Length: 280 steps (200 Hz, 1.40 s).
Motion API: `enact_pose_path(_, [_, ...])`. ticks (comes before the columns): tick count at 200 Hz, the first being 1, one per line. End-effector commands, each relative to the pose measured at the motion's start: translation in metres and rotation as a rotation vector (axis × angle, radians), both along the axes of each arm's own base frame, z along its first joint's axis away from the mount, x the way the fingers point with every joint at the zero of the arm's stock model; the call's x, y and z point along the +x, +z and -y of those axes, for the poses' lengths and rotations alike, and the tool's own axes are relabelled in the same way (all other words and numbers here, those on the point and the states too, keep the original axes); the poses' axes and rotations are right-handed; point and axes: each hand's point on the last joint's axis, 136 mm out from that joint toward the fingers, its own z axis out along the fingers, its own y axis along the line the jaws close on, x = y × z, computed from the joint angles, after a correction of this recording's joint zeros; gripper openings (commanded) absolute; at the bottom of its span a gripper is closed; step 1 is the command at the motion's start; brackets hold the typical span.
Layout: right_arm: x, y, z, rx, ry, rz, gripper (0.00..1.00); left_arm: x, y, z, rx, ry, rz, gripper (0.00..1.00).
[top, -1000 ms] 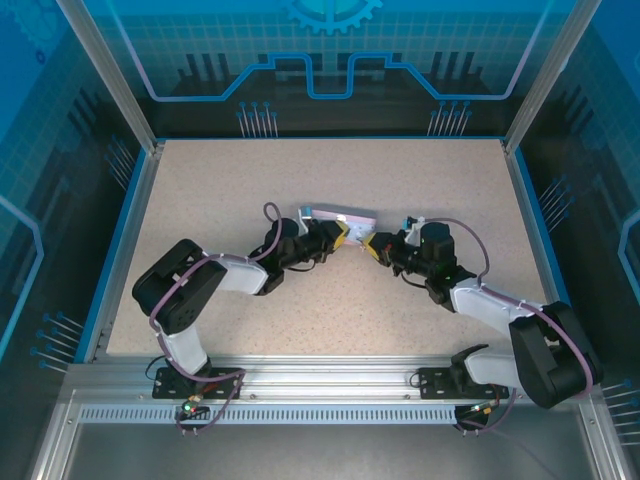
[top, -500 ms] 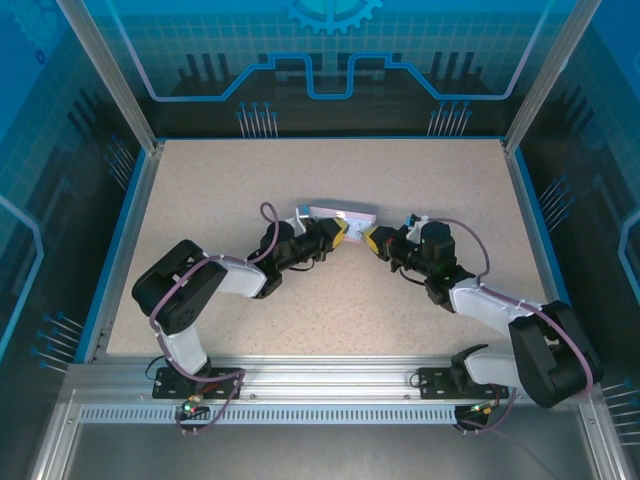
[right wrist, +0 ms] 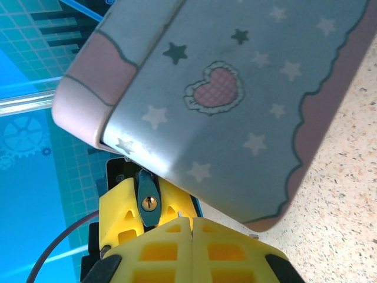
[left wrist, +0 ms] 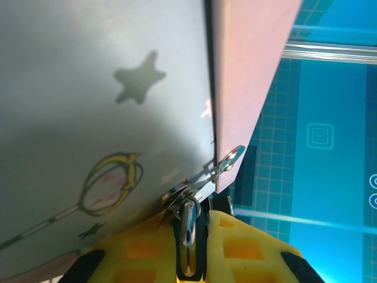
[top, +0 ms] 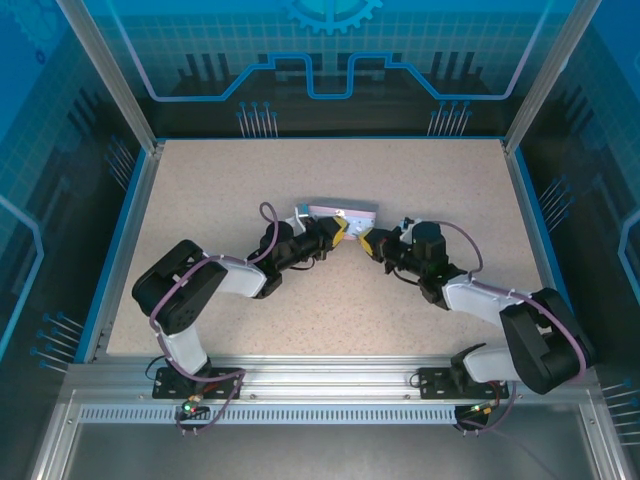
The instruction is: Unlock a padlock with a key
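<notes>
Fingers [left wrist: 141, 250] of the left gripper [left wrist: 192, 223] stand almost together, and we see them pinching the padlock [right wrist: 147, 203], whose thin metal shackle [left wrist: 188, 231] rises from the slot between the yellow pads to the small hasp [left wrist: 228, 159] at the edge of the pastel-blue tin [right wrist: 235, 106]. From the right wrist we look straight at the padlock's dark bluish-grey body and its brass keyhole, lodged between those yellow fingers just under the tin's pink-trimmed corner. The right gripper [right wrist: 191, 227] sits just in front of the padlock, close below the keyhole, its two yellow fingers pressed fully together; whether the key lies between them we cannot tell. From above, both arms reach inward and meet at the tin near the middle of the speckled beige surface [top: 420, 170]. A blue rim [top: 125, 240] borders that surface, an aluminium frame [top: 110, 75] stands at its corners, and blue panels [top: 330, 50] printed with grid and gear patterns enclose the space.
</notes>
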Motion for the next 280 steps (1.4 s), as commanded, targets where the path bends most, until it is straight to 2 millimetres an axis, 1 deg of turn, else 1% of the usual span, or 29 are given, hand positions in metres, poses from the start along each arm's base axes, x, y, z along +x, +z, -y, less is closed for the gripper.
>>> enact_pose_path(1, [0.008, 0.020, -0.008, 0.030, -0.004, 0.054, 0.00, 0.001, 0.031, -0.002, -0.070, 0.020, 0.118, 0.00])
enact_pose_path(73, [0.007, 0.012, -0.007, 0.015, -0.012, 0.036, 0.00, 0.002, 0.015, -0.001, -0.064, 0.024, 0.087, 0.00])
enact_pose_path(176, [0.010, -0.003, -0.012, -0.007, -0.026, -0.002, 0.00, 0.001, 0.014, 0.000, -0.075, 0.024, 0.083, 0.00])
enact_pose_path(280, [0.015, -0.001, -0.015, 0.002, -0.026, -0.002, 0.00, -0.001, 0.008, 0.000, -0.066, 0.020, 0.072, 0.00])
